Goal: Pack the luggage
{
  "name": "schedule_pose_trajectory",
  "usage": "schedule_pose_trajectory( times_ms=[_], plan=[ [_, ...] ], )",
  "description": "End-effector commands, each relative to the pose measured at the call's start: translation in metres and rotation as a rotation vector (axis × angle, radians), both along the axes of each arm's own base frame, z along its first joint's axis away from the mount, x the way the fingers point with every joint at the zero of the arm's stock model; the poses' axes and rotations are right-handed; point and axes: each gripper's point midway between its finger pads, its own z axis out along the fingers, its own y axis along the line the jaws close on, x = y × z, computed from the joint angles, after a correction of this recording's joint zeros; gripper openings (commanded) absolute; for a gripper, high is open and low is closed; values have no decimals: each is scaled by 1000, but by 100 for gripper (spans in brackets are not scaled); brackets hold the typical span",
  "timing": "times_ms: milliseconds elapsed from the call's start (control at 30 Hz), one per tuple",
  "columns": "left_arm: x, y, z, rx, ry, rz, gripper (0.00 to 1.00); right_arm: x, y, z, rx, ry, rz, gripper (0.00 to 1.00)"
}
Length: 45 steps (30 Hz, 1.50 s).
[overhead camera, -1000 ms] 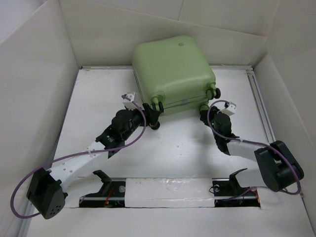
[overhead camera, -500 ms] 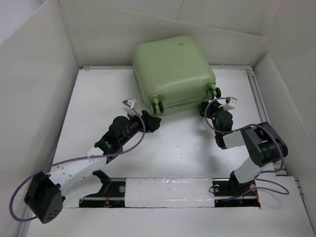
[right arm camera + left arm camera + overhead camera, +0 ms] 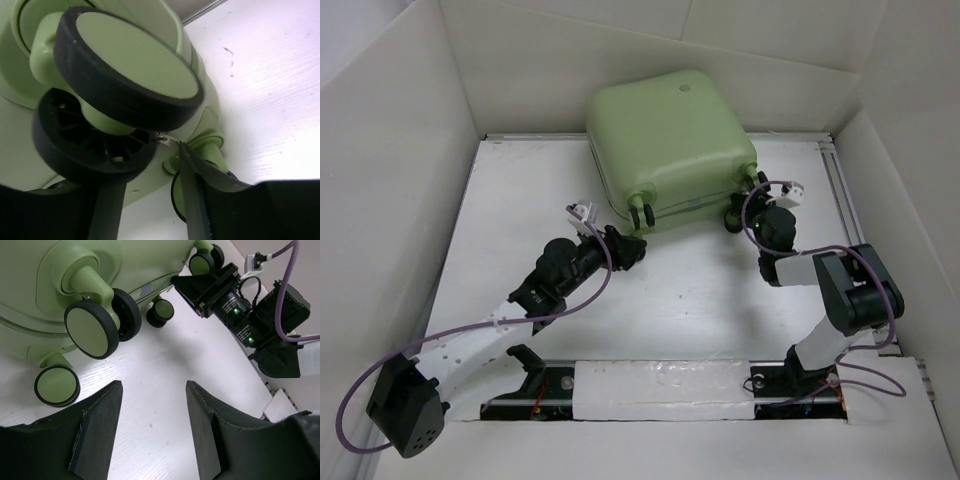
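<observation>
The left gripper (image 3: 153, 386) stands with its jaws apart and nothing between them. Only bare white table (image 3: 520, 200) shows in the gap, just short of a green-and-black wheel (image 3: 92, 331) at the near left corner of the luggage (image 3: 670, 135). The right gripper (image 3: 733, 218) is likewise parted, its fingers (image 3: 197, 190) pushed close under the wheel pair (image 3: 130, 65) at the near right corner — whether they touch it cannot be told. The pale green luggage lies closed at the far middle of the table, against the back wall (image 3: 620, 60), wheels toward the near edge.
</observation>
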Motion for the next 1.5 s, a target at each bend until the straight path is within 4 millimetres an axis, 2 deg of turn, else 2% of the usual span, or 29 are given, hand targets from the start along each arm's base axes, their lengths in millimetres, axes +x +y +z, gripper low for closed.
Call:
schedule_pose_trajectory(
  times_ms=[0, 133, 167, 200, 233, 333, 400, 467, 500, 533, 567, 600, 633, 700, 733, 800, 833, 867, 967, 1033, 1067, 1100, 1133, 1167, 1267, 1300, 1333, 1400, 1467],
  plan=[
    [-4, 0, 25, -57, -74, -16, 50, 15, 14, 12, -8, -27, 83, 48],
    [-4, 2, 26, -57, -74, -7, 48, 21, 16, 17, -5, -31, 104, 37],
    [-4, 2, 26, -57, -74, -7, 47, 22, 13, 12, -7, -19, 106, 31],
    [-4, 2, 26, -57, -74, -7, 47, 24, 15, 16, -5, -28, 115, 31],
    [-4, 2, 26, -57, -74, -7, 47, 24, 13, 9, -6, -10, 118, 28],
    [-4, 4, 29, -62, -82, 3, 46, 26, 10, 5, 18, -2, 128, 13],
    [-2, 6, 27, -56, -75, 15, 46, 25, 17, 12, 32, -29, 166, 3],
    [2, 11, 21, -39, -59, 56, 46, 22, 20, 16, 79, -40, 173, 0],
    [5, 13, 12, -15, -35, 73, 46, 14, 25, 4, 91, -7, 172, 0],
    [8, 14, 12, -8, -29, 91, 46, 10, 30, -2, 101, 8, 174, 0],
    [15, 17, 3, 20, -5, 128, 46, 1, 49, 0, 110, 4, 210, 0],
    [18, 18, 2, 41, 14, 144, 46, -9, 54, -9, 115, 29, 202, 0],
    [21, 19, -3, 66, 25, 154, 49, -16, 58, 3, 117, 3, 192, 0],
    [31, 24, -18, 112, 59, 206, 52, -29, 55, -3, 122, 46, 99, 0],
    [30, 22, -25, 126, 78, 218, 53, -35, 46, -7, 129, 73, 55, 3],
    [28, 15, -42, 178, 98, 234, 56, -47, 41, 6, 136, 85, 35, 12],
    [26, 8, -43, 184, 96, 225, 58, -56, 47, 6, 141, 91, 80, 22],
    [24, 1, -48, 187, 106, 221, 58, -63, 53, 26, 159, 42, 114, 29],
    [17, -16, -70, 232, 140, 212, 62, -90, 70, 25, 110, 82, 157, 47],
    [23, -13, -89, 264, 173, 261, 70, -110, 79, 33, 73, 82, 187, 54],
    [28, -12, -92, 266, 181, 294, 75, -118, 79, 29, 64, 97, 192, 57],
    [32, -11, -97, 284, 186, 313, 79, -125, 79, 42, 64, 71, 207, 60],
    [42, -4, -113, 314, 218, 353, 85, -135, 78, 30, 41, 115, 219, 60],
    [48, -4, -115, 324, 227, 366, 86, -144, 86, 35, 44, 108, 250, 62],
    [65, 10, -128, 385, 234, 462, 88, -168, 86, 35, 37, 109, 287, 63],
    [67, 11, -130, 388, 228, 482, 89, -174, 85, 33, 35, 112, 296, 63],
    [75, 14, -127, 379, 223, 506, 89, -179, 85, 44, 52, 82, 307, 63],
    [85, 17, -135, 390, 236, 498, 89, -188, 86, 44, 52, 83, 328, 65],
    [96, 13, -132, 380, 229, 500, 89, -196, 84, 43, 66, 76, 338, 65]
  ],
)
